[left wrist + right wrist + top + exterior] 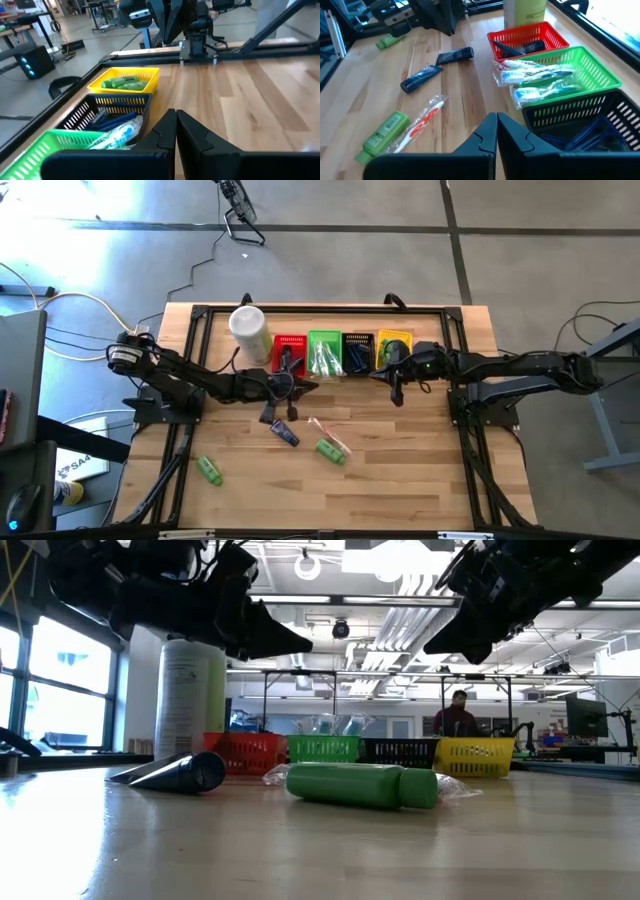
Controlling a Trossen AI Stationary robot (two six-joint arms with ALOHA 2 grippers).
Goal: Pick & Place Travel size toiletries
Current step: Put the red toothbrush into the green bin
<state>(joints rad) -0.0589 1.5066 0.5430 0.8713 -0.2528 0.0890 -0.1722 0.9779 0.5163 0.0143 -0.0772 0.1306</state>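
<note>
Travel size toiletries lie loose on the table. There are two dark tubes, a clear-wrapped stick, a green bottle beside it, and another green bottle near the front left. My left gripper hangs shut and empty in front of the red basket. My right gripper hangs shut and empty in front of the yellow basket. The red basket holds dark tubes, the green basket wrapped sticks, the black basket blue pieces, and the yellow basket green bottles.
A tall white canister stands left of the red basket at the far edge. A dark frame runs around the table top. The near half of the wooden top is mostly bare. In the low view a person shows in the room behind.
</note>
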